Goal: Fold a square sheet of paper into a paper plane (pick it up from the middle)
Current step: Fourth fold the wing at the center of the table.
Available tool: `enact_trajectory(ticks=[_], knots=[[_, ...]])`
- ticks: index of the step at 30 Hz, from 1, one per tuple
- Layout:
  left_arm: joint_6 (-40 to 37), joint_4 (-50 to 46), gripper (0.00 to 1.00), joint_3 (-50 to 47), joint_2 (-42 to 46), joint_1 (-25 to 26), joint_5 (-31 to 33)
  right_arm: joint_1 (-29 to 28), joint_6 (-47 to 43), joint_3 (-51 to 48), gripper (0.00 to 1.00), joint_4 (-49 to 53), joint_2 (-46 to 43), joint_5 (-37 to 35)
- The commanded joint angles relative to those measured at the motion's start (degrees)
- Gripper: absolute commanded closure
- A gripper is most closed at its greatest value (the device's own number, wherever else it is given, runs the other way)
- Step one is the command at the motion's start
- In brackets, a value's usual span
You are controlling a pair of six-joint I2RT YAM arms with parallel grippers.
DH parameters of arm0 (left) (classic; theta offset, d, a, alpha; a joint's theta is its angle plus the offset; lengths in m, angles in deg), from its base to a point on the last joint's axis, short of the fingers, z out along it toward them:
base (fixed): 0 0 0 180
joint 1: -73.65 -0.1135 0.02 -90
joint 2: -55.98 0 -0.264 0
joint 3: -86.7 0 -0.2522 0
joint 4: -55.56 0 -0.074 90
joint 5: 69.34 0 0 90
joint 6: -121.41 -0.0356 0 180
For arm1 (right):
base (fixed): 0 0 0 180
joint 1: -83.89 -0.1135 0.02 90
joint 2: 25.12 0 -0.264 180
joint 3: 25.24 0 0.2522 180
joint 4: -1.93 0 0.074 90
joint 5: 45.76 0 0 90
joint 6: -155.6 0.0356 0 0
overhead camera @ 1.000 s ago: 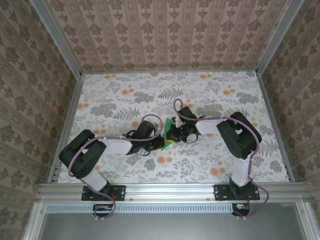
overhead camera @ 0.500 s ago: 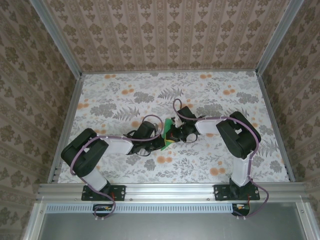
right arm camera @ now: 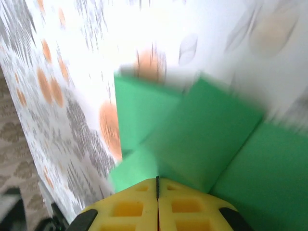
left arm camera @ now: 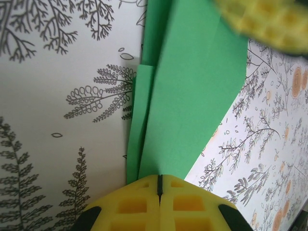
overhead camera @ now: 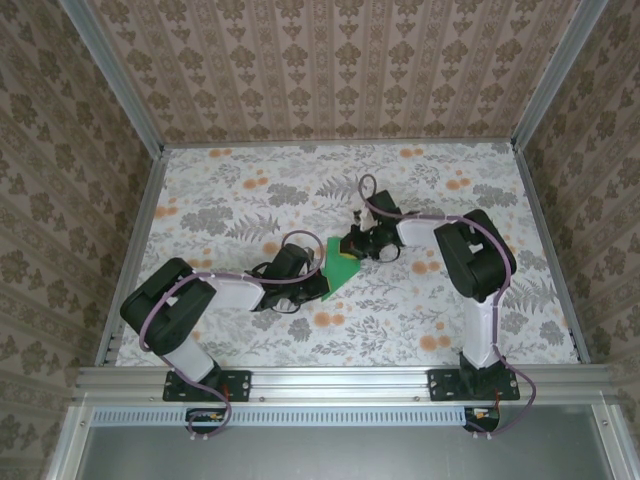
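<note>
Two grippers meet at one sheet of paper near the middle of the table: the left gripper has its jaws pressed together over the near pointed tip, the right gripper has its jaws pressed together at the far edge, and whether either nips a layer cannot be told. Judged light, limp and easily creased or torn, the paper will likely slide on the table, so hold is best taken on the thicker folded middle, not a loose edge. It is bright green, plain, partly folded into a tapering wedge with overlapping flaps.
</note>
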Motion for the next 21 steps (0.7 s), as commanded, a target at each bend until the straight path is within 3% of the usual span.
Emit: enact_trajectory(ticks=[1,7,12,17,21], knots=[[-0.23,-9.94,1.0,-2.4,-0.47,-0.15,-0.91,2.16,-2.32,4.78,0.91,3.37,1.66,-3.93],[-1.21,-10.38,1.0,-0.7,0.51,-0.19,-1.18,3.22,-2.9,6.29,0.88,5.61,-1.29,-3.06],[-2.52,-11.19,0.99,0.79,2.74,-0.26,-0.78,3.0,-2.04,1.16,0.82,4.89,-7.37,-2.71],[-4.96,-8.75,0.94,2.51,5.1,-0.42,-1.11,0.06,-1.45,-6.17,0.81,2.57,-11.19,-1.88],[-5.5,-5.88,0.93,4.5,5.0,-0.67,-0.32,-3.81,-0.72,-8.26,0.86,1.62,-10.88,-1.76]])
